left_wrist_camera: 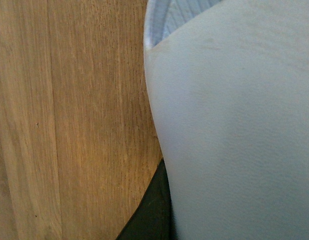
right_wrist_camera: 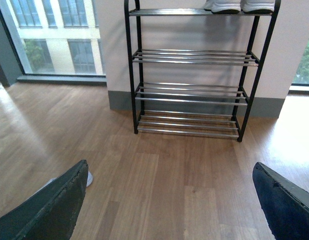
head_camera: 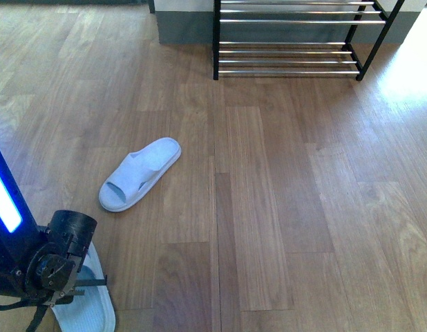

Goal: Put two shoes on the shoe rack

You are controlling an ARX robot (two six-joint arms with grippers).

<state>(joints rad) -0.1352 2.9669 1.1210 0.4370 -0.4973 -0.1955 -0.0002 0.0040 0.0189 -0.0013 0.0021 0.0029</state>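
Observation:
A light-blue slipper [head_camera: 141, 173] lies on the wood floor left of centre in the front view. My left gripper [head_camera: 75, 283] at the bottom left is shut on the other light-blue slipper [head_camera: 89, 311], which fills the right half of the left wrist view [left_wrist_camera: 234, 130]. The shoe rack [head_camera: 289, 41], black frame with chrome bars, stands at the far wall; the right wrist view shows its tiers [right_wrist_camera: 189, 90]. White soles of sneakers [right_wrist_camera: 239, 6] sit on its top shelf. My right gripper [right_wrist_camera: 169, 210] is open and empty, facing the rack.
Wood floor stretches between me and the rack. A grey-based white wall [right_wrist_camera: 119, 65] stands behind the rack, with windows [right_wrist_camera: 49, 35] to its left. A tip of the loose slipper [right_wrist_camera: 88, 178] shows beside the right gripper's finger.

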